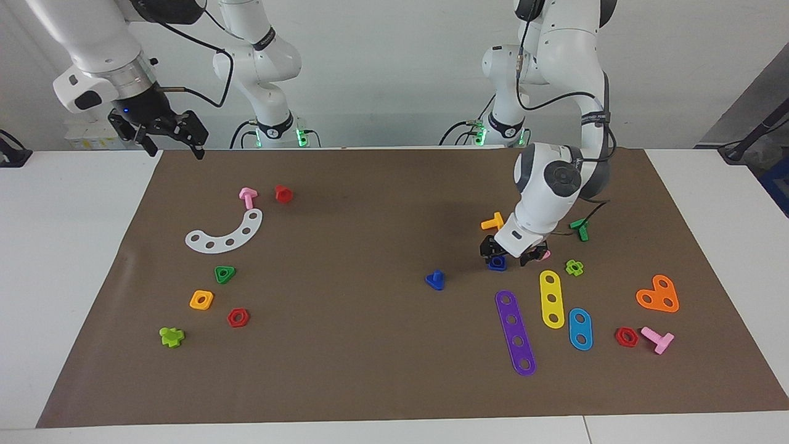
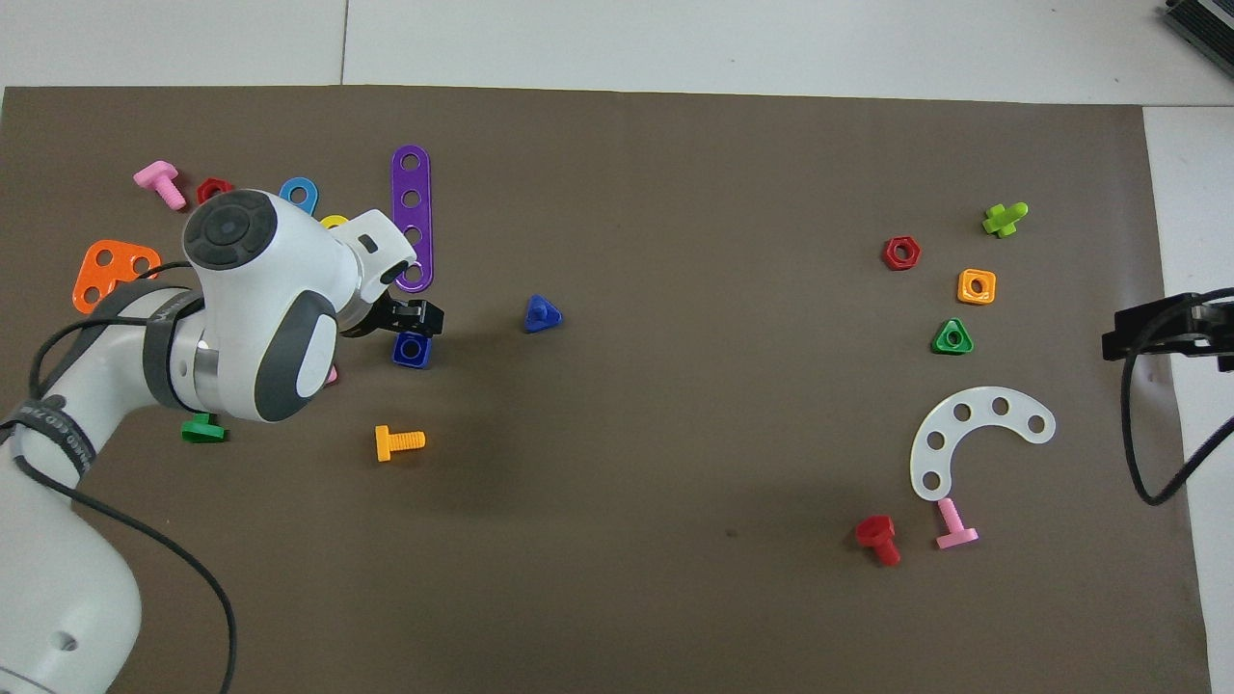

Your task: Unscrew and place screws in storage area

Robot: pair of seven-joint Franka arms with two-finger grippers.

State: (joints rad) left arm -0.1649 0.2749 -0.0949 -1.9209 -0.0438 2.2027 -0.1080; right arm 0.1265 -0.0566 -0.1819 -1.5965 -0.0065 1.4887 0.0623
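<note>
L hand (image 1: 509,258) low over blue nut (image 1: 497,263), bolt (image 1: 435,280) beside.

I see the brown mat (image 1: 382,370) covering most of the table. The square nut (image 1: 497,263) lies toward the left arm's end, with the left gripper (image 1: 515,254) low over it. The triangular-head bolt (image 1: 435,280) sits beside the nut, toward the table's middle and slightly farther from the robots. 3 flat strips (image 1: 553,298) lie side by side just farther out than the nut. The curved plate (image 1: 226,234) lies toward the right arm's end, and the right gripper (image 1: 171,143) hangs over the mat's edge there.
</note>
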